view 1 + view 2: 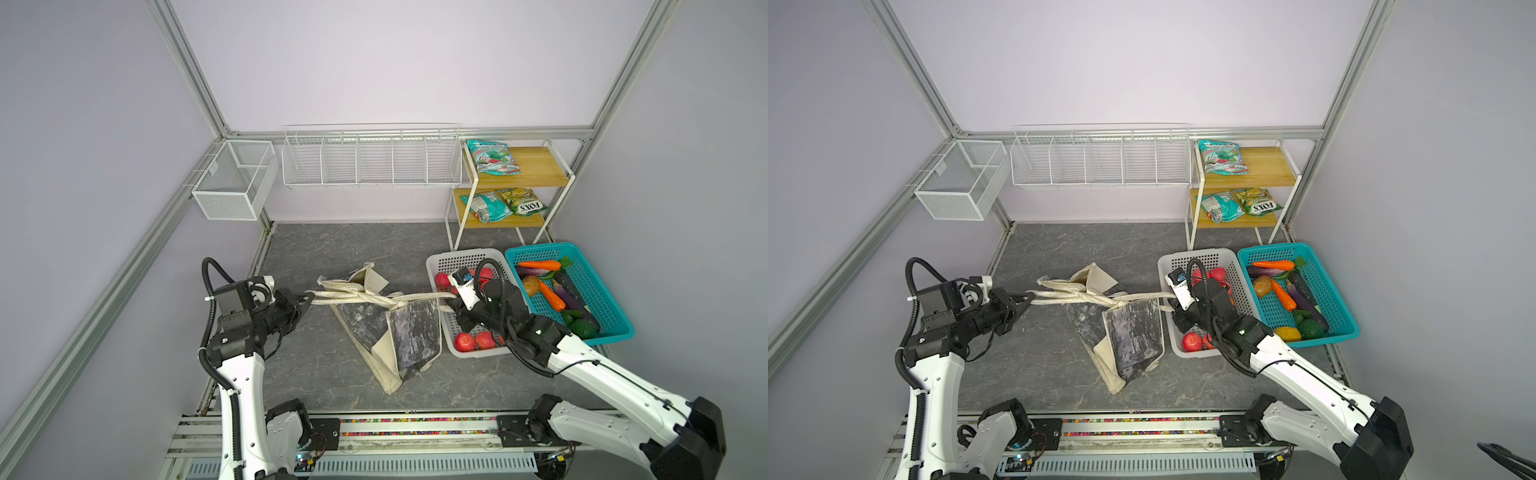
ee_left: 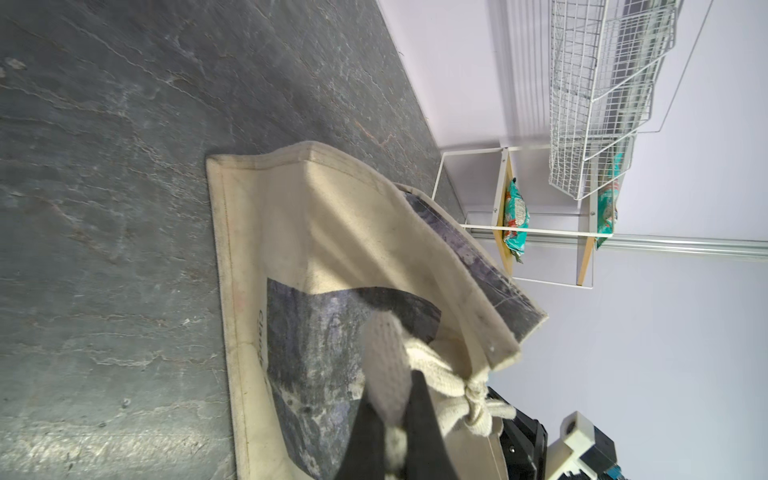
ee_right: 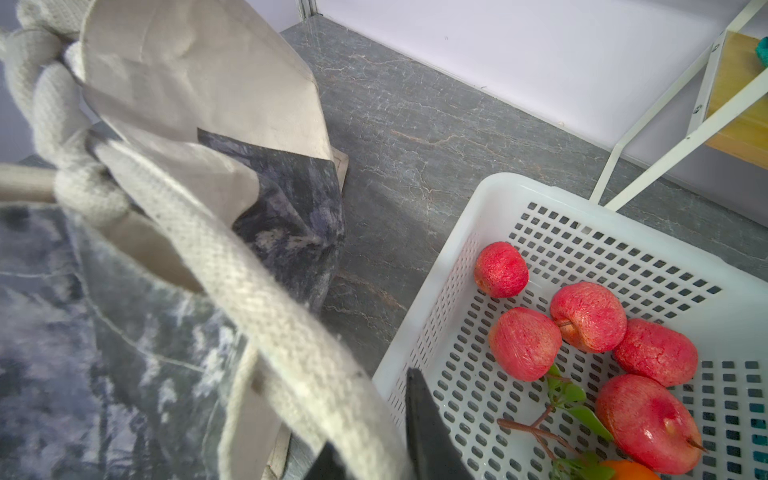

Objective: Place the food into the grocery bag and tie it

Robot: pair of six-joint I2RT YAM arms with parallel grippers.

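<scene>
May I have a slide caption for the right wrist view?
Cream canvas tote with its loop handles knotted, beside a white perforated plastic basket holding red apples.

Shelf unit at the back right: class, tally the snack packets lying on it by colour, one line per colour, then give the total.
Teal packets: 2
Yellow-green FOXS packet: 1
Total: 3
</scene>
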